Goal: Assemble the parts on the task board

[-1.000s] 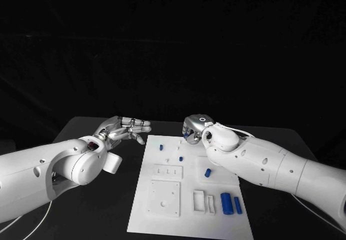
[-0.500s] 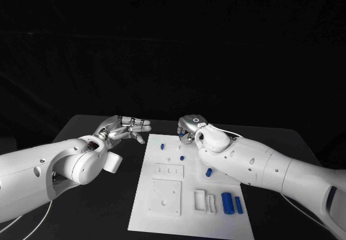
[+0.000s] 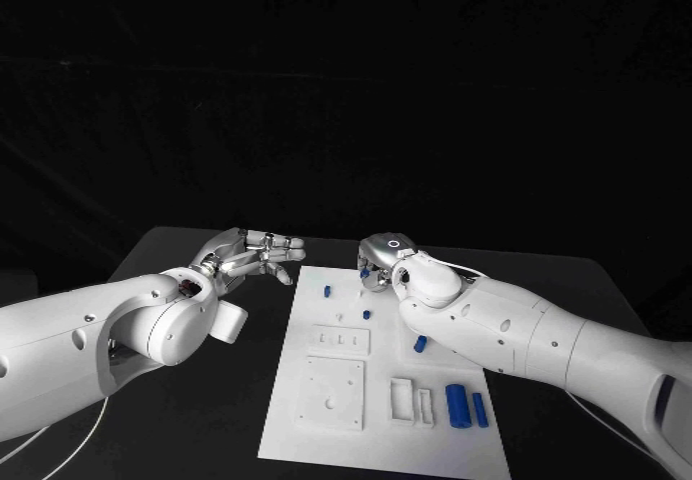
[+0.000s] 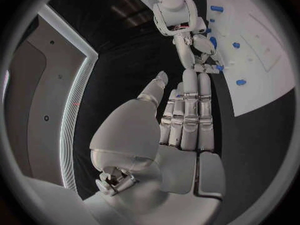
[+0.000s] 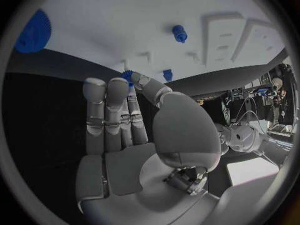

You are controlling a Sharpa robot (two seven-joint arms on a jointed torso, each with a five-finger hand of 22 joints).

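Two hands work over a black table [image 3: 188,420] under a dark backdrop. Right hand [image 3: 378,262] pinches a small blue part [image 5: 129,76] above the task board's [image 3: 332,440] far edge; left hand [image 3: 257,256] hovers beside it, released and holding nothing.

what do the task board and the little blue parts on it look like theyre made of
The task board looks like matte white plastic: flat, even colour, crisp moulded recesses, no glare. The blue parts also look like plastic, probably moulded or printed: uniform saturated colour with a soft sheen. Neither material is certain from looks alone.
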